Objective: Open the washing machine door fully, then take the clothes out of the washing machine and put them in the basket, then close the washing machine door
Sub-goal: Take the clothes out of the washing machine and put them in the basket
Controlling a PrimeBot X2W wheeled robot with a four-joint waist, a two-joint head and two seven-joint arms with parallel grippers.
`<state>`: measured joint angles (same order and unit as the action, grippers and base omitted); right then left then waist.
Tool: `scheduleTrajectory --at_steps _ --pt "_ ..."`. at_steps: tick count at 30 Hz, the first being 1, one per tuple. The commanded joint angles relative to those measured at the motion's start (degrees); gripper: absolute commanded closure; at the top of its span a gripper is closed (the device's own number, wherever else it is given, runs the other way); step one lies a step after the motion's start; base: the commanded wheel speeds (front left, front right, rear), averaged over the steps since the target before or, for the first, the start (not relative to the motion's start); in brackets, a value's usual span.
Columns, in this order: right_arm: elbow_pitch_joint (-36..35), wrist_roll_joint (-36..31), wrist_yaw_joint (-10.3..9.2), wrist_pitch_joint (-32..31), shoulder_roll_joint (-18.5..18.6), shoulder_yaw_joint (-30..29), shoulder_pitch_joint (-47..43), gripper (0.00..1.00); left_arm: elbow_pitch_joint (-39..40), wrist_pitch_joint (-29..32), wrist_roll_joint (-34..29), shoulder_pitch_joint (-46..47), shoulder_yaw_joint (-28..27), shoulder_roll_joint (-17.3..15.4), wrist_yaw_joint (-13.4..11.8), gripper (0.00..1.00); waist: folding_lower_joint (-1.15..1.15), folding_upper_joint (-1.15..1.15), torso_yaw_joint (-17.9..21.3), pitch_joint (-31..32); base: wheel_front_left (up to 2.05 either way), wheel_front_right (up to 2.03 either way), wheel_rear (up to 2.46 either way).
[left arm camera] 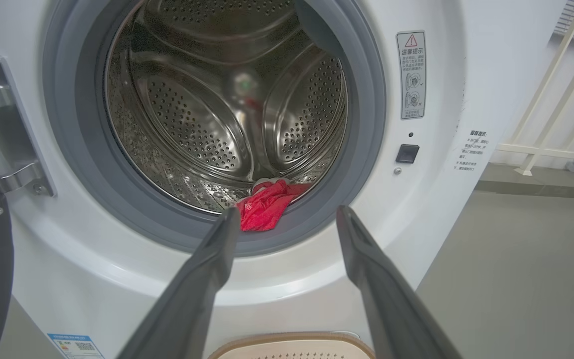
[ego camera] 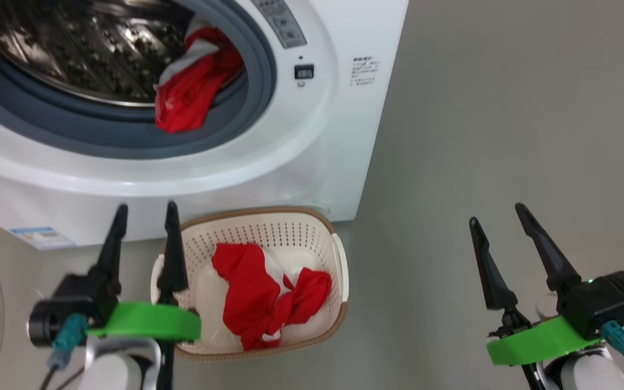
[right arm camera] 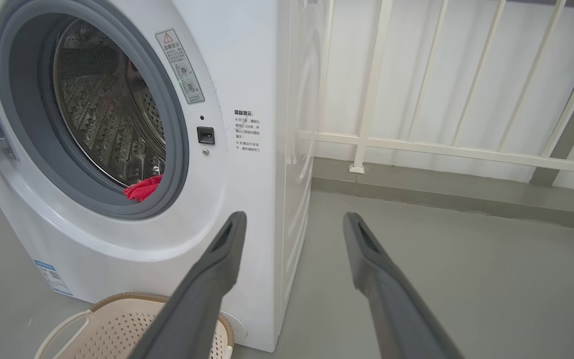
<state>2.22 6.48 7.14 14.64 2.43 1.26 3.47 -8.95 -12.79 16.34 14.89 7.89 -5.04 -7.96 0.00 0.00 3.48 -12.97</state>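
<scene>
You're mid-unloading: some clothes (ego camera: 266,298) lie in the basket (ego camera: 260,212) and one red piece (ego camera: 190,95) hangs on the near lip of the drum (ego camera: 73,54), so reach in with the left gripper (ego camera: 147,206), fingers apart as on the right gripper (ego camera: 496,212), and pinch it.

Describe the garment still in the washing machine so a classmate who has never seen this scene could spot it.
Find the big white washing machine with its round opening ringed by a grey rubber seal. At that opening's lower right edge, a bunched red-and-white garment spills from the steel drum over the seal. The other red clothes lie in the cream basket on the floor.
</scene>
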Motion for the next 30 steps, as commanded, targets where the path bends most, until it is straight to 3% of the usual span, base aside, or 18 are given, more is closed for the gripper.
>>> scheduleTrajectory --at_steps 1,10,30 --pt "-1.79 0.16 0.35 0.36 0.44 1.61 2.16 0.0 0.45 -0.81 0.59 2.93 -2.21 -1.0 0.35 0.0 0.0 0.0 -0.13 -3.9 0.0 0.0 0.0" --pt "-2.27 1.29 0.35 0.36 0.44 2.4 5.42 0.0 -5.89 -1.85 0.55 14.27 -3.82 -1.57 1.01 0.0 0.0 0.0 0.6 -9.85 0.0 0.0 0.0" --pt "-3.46 2.77 0.35 0.36 0.44 5.13 12.32 0.0 -22.73 -2.19 -0.17 40.11 -8.17 -5.84 6.24 0.0 0.0 0.0 4.62 -21.95 0.0 0.0 0.0"
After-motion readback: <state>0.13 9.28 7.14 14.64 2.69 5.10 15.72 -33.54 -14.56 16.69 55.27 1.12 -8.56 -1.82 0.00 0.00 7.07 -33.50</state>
